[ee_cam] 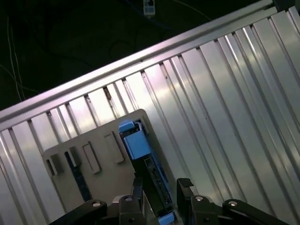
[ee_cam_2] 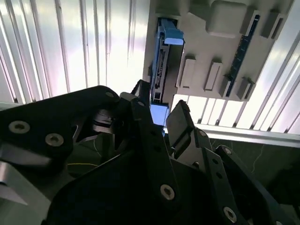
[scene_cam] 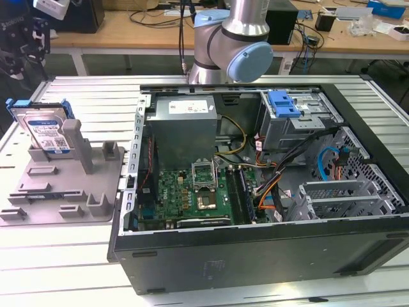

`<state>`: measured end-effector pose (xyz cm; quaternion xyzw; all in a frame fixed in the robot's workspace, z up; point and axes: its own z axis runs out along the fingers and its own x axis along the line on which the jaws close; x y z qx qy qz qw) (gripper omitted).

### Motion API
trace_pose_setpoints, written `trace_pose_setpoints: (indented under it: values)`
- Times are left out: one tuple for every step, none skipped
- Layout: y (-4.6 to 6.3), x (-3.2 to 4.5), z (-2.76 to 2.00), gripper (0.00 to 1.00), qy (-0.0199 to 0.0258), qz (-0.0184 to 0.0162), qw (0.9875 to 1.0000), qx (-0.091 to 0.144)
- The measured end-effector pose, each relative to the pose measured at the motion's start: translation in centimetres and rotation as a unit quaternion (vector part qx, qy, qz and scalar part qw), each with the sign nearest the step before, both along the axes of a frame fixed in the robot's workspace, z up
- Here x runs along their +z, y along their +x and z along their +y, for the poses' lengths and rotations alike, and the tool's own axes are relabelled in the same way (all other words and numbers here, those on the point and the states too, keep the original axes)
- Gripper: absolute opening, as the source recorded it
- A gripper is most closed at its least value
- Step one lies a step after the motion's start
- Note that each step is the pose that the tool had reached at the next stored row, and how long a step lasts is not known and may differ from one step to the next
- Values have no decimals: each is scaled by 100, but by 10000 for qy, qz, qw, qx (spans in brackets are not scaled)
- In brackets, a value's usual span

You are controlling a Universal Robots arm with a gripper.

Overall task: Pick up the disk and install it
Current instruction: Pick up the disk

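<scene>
The disk [scene_cam: 46,130] is a silver drive with a white-and-blue label in a blue carrier. It stands on edge in a slot of the grey holder [scene_cam: 70,185] at the exterior view's left. My gripper [scene_cam: 25,48] hangs above it. In both wrist views the disk [ee_cam_2: 161,70] [ee_cam: 146,161] runs edge-on beyond my black fingers [ee_cam_2: 180,123]. The gripper [ee_cam_2: 159,117] [ee_cam: 161,190] is open, its fingers [ee_cam: 185,188] still up clear of the disk.
An open computer case [scene_cam: 255,256] lies to the exterior view's right of the holder, with a grey power-supply box [scene_cam: 185,121], a motherboard [scene_cam: 192,192] and a drive cage with a blue latch [scene_cam: 284,103]. A memory stick [ee_cam_2: 243,47] stands in the holder. The arm's base [scene_cam: 230,38] rises behind the case.
</scene>
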<state>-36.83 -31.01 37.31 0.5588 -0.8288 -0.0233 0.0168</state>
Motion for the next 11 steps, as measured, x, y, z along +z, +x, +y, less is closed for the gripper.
trace_pose_setpoints:
  values:
    - [0, -1, 0, 42, 0, 0, 9999, 125]
    - [0, -1, 0, 42, 0, 0, 9998, 212]
    - [0, -2, 0, 42, 0, 0, 9993, 367]
    - [0, -3, 0, 42, 0, 1, 9985, 555]
    - [0, -4, 0, 42, -1, 1, 9974, 715]
    - [0, -5, 0, 42, -1, 1, 9965, 833]
    - [0, -5, 0, 42, -1, 1, 9957, 925]
    - [0, -6, 0, 42, -3, 1, 9931, 1171]
    - [-1, -6, 0, 42, -9, 2, 9919, 1274]
    - [-1, -6, 0, 42, -11, 2, 9912, 1321]
    - [-1, -6, 0, 42, -12, 2, 9912, 1325]
